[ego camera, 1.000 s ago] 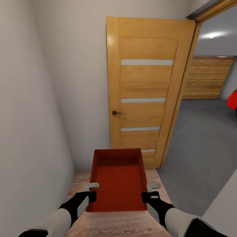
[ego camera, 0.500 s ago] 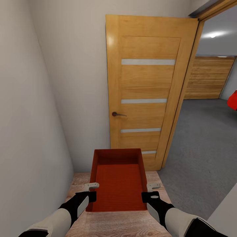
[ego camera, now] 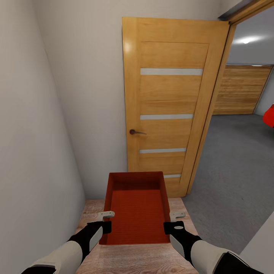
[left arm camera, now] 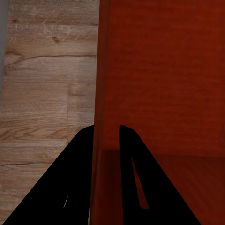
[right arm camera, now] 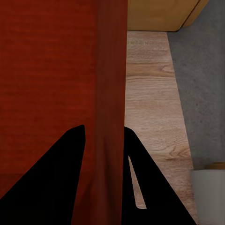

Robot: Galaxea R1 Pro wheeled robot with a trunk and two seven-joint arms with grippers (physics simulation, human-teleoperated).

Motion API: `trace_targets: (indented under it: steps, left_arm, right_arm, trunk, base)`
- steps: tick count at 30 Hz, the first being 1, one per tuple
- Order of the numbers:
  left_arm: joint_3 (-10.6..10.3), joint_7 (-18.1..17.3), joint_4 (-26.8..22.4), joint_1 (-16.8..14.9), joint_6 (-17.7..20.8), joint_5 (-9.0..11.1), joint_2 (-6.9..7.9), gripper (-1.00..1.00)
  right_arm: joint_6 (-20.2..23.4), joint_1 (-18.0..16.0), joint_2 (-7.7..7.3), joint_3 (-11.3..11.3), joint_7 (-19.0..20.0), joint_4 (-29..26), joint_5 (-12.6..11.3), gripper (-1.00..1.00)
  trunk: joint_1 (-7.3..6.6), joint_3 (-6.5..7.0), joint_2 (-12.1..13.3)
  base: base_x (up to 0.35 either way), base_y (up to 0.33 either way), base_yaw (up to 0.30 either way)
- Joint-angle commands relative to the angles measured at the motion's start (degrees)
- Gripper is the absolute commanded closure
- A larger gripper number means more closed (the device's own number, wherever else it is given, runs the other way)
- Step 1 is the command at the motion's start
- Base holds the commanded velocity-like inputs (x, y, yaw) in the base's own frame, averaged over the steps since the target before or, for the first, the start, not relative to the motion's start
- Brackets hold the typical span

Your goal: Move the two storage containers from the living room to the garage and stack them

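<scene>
Change since a second ago: the whole head view is shifting a little, so the door frame is sitting slightly further right and the wooden door (ego camera: pixel 169 102) is looking a touch larger; in the last half second nothing is moving, and the arms and bin are staying fixed against each other.

Storage container (ego camera: pixel 137 207): one orange-red open bin is hanging level in front of the robot, above the light wood plank floor (ego camera: pixel 129 260), just short of the doorway.

Why it is held so: a claw is gripping each long side wall near the robot's end, which is probably keeping the bin flat and steady while the base is rolling; judging by the grip, two arms are sharing the load.

Left claw (left arm camera: pixel 107 140): its two dark fingers are straddling the bin's left wall, one inside and one outside, pressed closed on it.

Right claw (right arm camera: pixel 104 140): it is clamping the right wall in the same way, fingers on either face of the wall.

Garage: the dark grey floor (ego camera: pixel 232 167) is showing through the open doorway on the right, with a scrap of the red car (ego camera: pixel 268 115) at the edge.

Stage: the carry is looking nearly done; setting down is not yet begun.
</scene>
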Motion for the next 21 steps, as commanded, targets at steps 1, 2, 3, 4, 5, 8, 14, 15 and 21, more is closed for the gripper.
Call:
trace_targets:
  steps: [1, 2, 3, 4, 5, 8, 14, 15, 21]
  left_arm:
    - [-0.19, 0.66, -0.34, -0.04, 0.36, -0.33, 0.13, 1.0]
    - [-0.2, 0.65, -0.34, -0.04, 0.36, -0.34, 0.13, 1.0]
    - [-0.2, 0.64, -0.34, -0.04, 0.36, -0.34, 0.13, 1.0]
    - [-0.2, 0.67, -0.34, -0.04, 0.36, -0.34, 0.13, 1.0]
    - [-0.19, 0.7, -0.34, -0.04, 0.36, -0.34, 0.13, 1.0]
    - [-0.2, 0.81, -0.34, -0.04, 0.36, -0.34, 0.13, 1.0]
    - [-0.21, 1.0, -0.34, -0.04, 0.36, -0.39, 0.05, 1.0]
    - [-0.21, 1.01, -0.34, -0.04, 0.38, -0.39, 0.06, 1.0]
    - [-0.21, 0.88, -0.34, -0.04, 0.43, -0.42, 0.1, 1.0]
  right_arm:
    - [0.01, -0.04, -0.04, 0.23, -0.38, 0.41, -1.12, 1.0]
    - [0.01, -0.04, -0.04, 0.23, -0.38, 0.41, -1.12, 1.0]
    - [0.01, -0.04, -0.03, 0.21, -0.38, 0.41, -1.1, 1.0]
    - [0.02, -0.04, -0.05, 0.2, -0.38, 0.41, -1.11, 1.0]
    - [0.05, -0.04, -0.05, 0.2, -0.38, 0.41, -1.11, 1.0]
    - [0.07, -0.04, -0.06, 0.19, -0.38, 0.41, -1.1, 1.0]
    - [0.09, -0.04, 0.01, 0.18, -0.38, 0.41, -1.08, 1.0]
    - [0.09, -0.04, 0.01, 0.18, -0.38, 0.41, -1.09, 1.0]
    - [0.09, -0.04, 0.02, 0.27, -0.38, 0.41, -1.04, 1.0]
  trunk:
    - [0.04, -0.13, -0.14]
    - [0.04, -0.13, -0.14]
    - [0.04, -0.13, -0.14]
    - [0.04, -0.13, -0.14]
    - [0.04, -0.13, -0.14]
    - [0.04, -0.13, -0.14]
    - [0.04, -0.13, -0.14]
    - [0.04, -0.13, -0.14]
    - [0.04, -0.13, -0.14]
  base:
    - [0.0, 0.0, 0.0]
    - [0.0, 0.0, 0.0]
    - [0.0, 0.0, 0.0]
    - [0.0, 0.0, 0.0]
    - [0.0, 0.0, 0.0]
    - [0.0, 0.0, -0.004]
    - [0.0, 0.0, -0.139]
    - [0.0, 0.0, -0.22]
    - [0.0, 0.0, -0.236]
